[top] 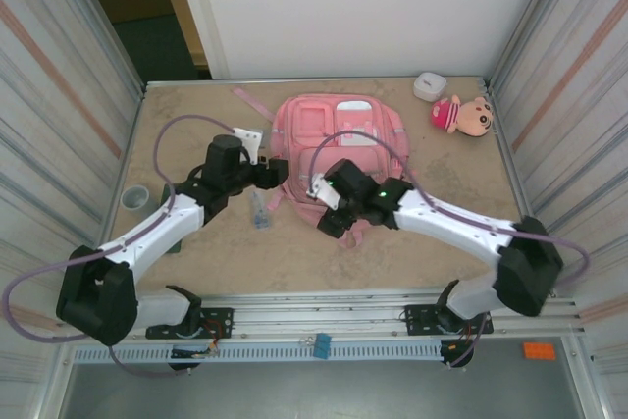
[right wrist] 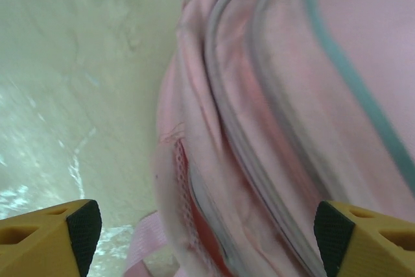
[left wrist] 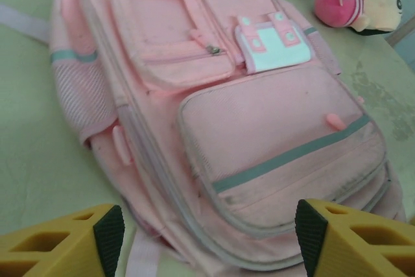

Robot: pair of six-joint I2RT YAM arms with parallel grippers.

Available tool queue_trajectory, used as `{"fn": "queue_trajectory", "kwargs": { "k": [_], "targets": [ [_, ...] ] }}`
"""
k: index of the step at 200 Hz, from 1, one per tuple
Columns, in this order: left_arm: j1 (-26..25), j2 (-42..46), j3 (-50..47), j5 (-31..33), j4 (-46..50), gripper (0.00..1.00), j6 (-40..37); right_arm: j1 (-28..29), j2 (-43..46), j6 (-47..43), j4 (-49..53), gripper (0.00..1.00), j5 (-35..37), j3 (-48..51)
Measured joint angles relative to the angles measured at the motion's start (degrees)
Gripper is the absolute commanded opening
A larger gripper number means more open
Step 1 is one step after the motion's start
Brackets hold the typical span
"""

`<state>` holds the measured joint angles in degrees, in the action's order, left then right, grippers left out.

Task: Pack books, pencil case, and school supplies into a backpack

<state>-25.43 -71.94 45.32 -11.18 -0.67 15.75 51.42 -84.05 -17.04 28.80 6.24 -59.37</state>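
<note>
Backpack [top: 329,130] lies lengthwise near-to-far on the bench [top: 294,262]; right fingers [right wrist: 83,228], spread and empty, hover closest, over its near end; left fingers [left wrist: 109,228] likewise spread.

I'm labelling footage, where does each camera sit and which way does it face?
Top external: above, behind the arms, looking down at table and backpack; both arms show.
Left wrist: on left gripper, facing backpack's front pockets and plush doll; own fingers show.
Right wrist: on right gripper, close on backpack's edge; own fingers show.
Shared: the backpack.
</note>
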Motion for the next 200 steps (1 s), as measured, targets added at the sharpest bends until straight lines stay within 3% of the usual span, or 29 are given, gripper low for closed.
{"fn": "queue_trajectory", "kwargs": {
  "k": [33, 54, 76, 85, 116, 155, 200],
  "targets": [
    [3.37, 1.57, -3.89, -1.95, -0.57, 0.71, 2.86, -0.07, -10.05, -6.64, -3.56, 0.78, 3.04, -0.15],
    [4.74, 1.68, -5.79, -2.40, -1.03, 0.70, 4.15, 0.28, -14.08, -9.88, -5.88, 0.40, 6.43, -0.20],
    [4.85, 1.68, -6.97, -2.47, -1.29, 0.70, 4.96, 0.68, -13.77, -12.41, -8.11, 0.09, 9.73, -0.24],
    [4.85, 1.68, -7.21, -2.56, -1.64, 0.70, 5.14, 0.59, -12.92, -13.16, -8.17, 0.00, 10.45, -0.28],
    [4.87, 1.49, -7.58, -3.23, -3.69, 0.62, 4.85, -0.42, -5.64, -15.80, -3.54, 0.00, 9.64, -0.33],
    [5.14, 1.01, -9.25, -6.93, -8.72, 0.65, 3.37, -5.18, 6.75, -22.53, 7.98, 0.00, 4.55, -3.32],
    [4.81, -3.32, -13.51, -10.88, -16.76, 0.65, 0.96, -12.81, 8.46, -28.20, 18.10, 0.00, -2.32, -11.47]
  ]
}}
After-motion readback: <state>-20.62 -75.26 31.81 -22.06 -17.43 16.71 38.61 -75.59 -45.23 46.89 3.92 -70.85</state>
